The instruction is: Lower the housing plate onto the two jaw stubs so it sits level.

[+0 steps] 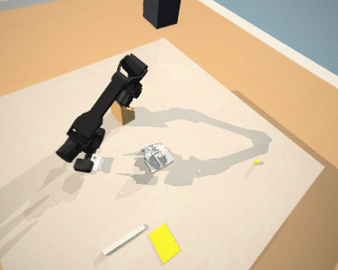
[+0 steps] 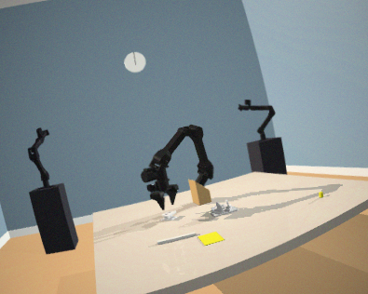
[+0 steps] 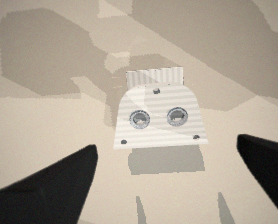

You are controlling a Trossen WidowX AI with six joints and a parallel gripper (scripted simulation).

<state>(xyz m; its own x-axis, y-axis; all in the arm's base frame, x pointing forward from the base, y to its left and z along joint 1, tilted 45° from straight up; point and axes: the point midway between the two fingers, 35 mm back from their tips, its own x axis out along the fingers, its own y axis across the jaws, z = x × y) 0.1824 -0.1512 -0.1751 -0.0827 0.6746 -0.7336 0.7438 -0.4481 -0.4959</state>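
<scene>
The white housing plate [image 3: 159,131] [image 1: 98,163] [image 2: 169,216] has two round ringed holes, three small dark holes and a ribbed upright part along its far edge in the wrist view. It is at the table's left in the top and exterior views. My gripper [image 3: 165,146] [image 2: 168,206] is open and empty above it, one finger to each side in the wrist view, not touching. The grey-white base assembly [image 1: 157,157] [image 2: 223,208] with the jaws stands apart, to the right of the plate. Its pins and stubs are too small to tell apart.
A tan wooden block [image 1: 123,114] [image 2: 199,193] stands behind, near the arm's base. A white bar [image 1: 124,240] [image 2: 177,238] and a yellow square [image 1: 164,243] [image 2: 211,238] lie toward the front. A small yellow cylinder [image 1: 257,161] [image 2: 320,193] stands far right.
</scene>
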